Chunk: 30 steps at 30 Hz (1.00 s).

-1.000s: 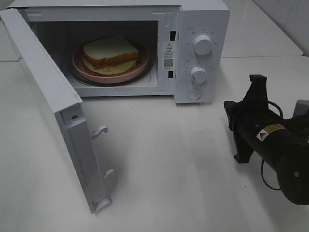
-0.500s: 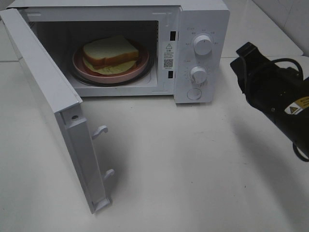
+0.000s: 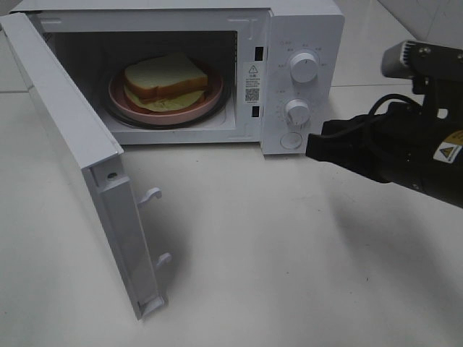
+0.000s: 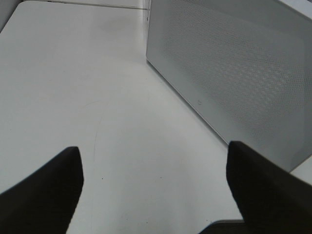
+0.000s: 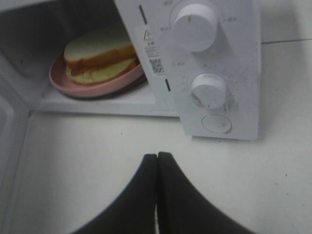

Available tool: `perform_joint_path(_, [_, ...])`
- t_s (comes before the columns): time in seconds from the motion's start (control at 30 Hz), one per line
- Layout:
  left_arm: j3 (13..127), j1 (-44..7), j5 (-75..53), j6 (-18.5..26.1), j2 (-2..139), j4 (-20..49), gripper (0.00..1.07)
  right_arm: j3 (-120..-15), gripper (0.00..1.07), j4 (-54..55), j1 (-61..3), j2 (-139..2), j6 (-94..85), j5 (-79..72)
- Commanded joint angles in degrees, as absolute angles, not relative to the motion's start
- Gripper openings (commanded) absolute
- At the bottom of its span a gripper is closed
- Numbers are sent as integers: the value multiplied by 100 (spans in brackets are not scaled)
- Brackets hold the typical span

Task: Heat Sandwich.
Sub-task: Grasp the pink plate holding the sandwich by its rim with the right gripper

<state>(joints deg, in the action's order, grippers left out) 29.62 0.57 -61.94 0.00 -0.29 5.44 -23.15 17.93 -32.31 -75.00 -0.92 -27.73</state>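
The sandwich (image 3: 165, 78) (image 5: 100, 53) lies on a pink plate (image 3: 173, 116) (image 5: 92, 89) inside the white microwave (image 3: 304, 29), whose door (image 3: 79, 137) stands wide open to the left. My right gripper (image 3: 311, 147) (image 5: 157, 156) is shut with nothing in it. It hovers just right of the control panel, level with the round button (image 3: 291, 140) (image 5: 217, 123). My left gripper (image 4: 152, 146) is open and empty, out of the exterior view, over bare table beside the perforated outer face of the microwave's open door.
Two white knobs (image 3: 304, 66) (image 3: 297, 112) sit above the button on the panel. The open door's edge with its two latch hooks (image 3: 150, 195) juts toward the table's front. White table (image 3: 289, 275) spreads in front of the microwave.
The right arm rose from the table's right side, swung up, then turned left; its shut gripper now points at the microwave's lower control panel. Sandwich, plate and door have not moved.
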Motion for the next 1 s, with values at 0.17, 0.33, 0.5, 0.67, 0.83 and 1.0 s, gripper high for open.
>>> perform_joint_path(0.17, [2945,63,-6113,0,-69,573,76,-3180,5,1667,-3203,-7368,-1742,-745])
perform_joint_path(0.33, [2945,63,-6113,0,-69,573,76,-3885,18,1152,-3203,-7368,-2338,584])
perform_joint_path(0.5, [2945,63,-6113,0,-69,573,76,-4521,46,619,-3203,-7374,-2355,1621])
perform_joint_path(0.67, [2945,63,-6113,0,-69,573,76,-5013,68,-46,-3203,-7380,-2389,2315])
perform_joint_path(0.83, [2945,63,-6113,0,-69,573,76,-5558,71,-533,-3203,-7431,-2727,3266])
perform_joint_path(1.0, [2945,63,-6113,0,-69,573,76,-5844,71,-688,-3203,-7511,-3283,3776])
